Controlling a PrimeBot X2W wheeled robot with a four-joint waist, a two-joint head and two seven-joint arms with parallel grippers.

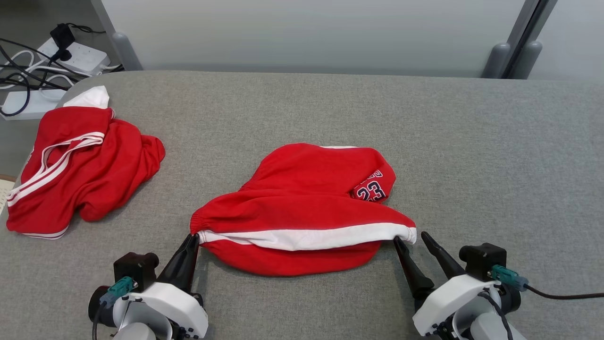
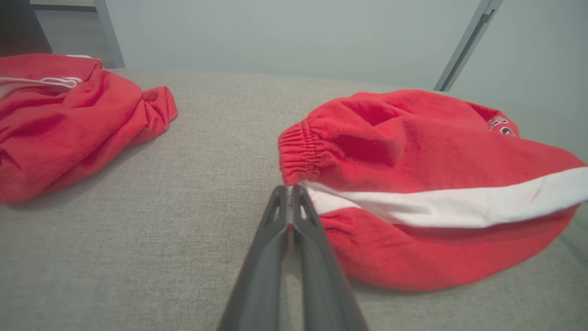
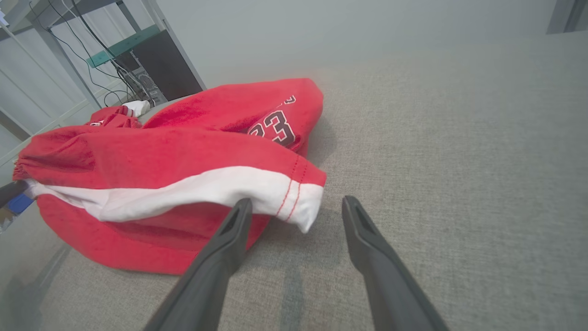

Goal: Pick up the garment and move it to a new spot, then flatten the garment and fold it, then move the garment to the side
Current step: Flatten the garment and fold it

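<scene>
Garment (image 1: 302, 208): red shorts with a white side stripe and a "23" print, crumpled on the grey bench (image 1: 472, 141) near its front edge.
Second red garment (image 1: 80, 170): heaped at the bench's left end, well apart.
Left hand (image 1: 192, 236): closed, tips at the elastic waistband corner, seemingly pinching it.
Right hand (image 1: 409, 236): spread wide, white hem corner between its fingers, ungripped.

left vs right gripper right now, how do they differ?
The left gripper is shut, while the right gripper is open with its fingers spread. The left pinches the shorts at the elastic waistband end of the white stripe. The right grips nothing yet, and the stripe's hem corner sits between its fingers. What they share is that both are low over the grey surface, pointing at opposite ends of that stripe.
</scene>
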